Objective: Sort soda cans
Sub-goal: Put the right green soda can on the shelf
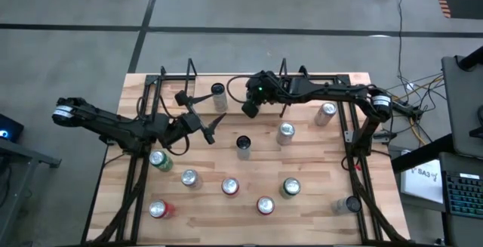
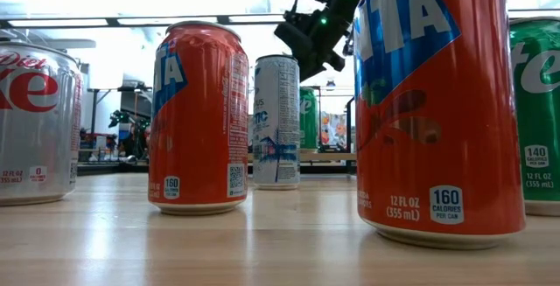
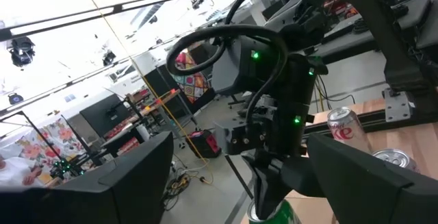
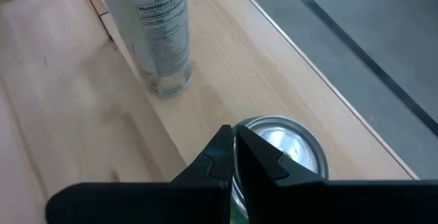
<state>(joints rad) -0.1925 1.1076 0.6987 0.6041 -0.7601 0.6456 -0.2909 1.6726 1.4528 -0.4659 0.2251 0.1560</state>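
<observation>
Both arms are dark, near-black, built of slim jointed links, each with a pale silver-white collar at its elbow joint; looped black cables run along them. The right gripper (image 1: pixel 250 109) housing shows small green lights, and its fingers (image 4: pixel 226 157) are matte black wedges with angular tips. The left gripper (image 1: pixel 198 116) has long, flat black fingers (image 3: pixel 130 176)

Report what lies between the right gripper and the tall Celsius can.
Nothing: the right wrist view shows bare table between the shut right gripper and the Celsius can. A silver-topped can sits under its fingers.
</observation>
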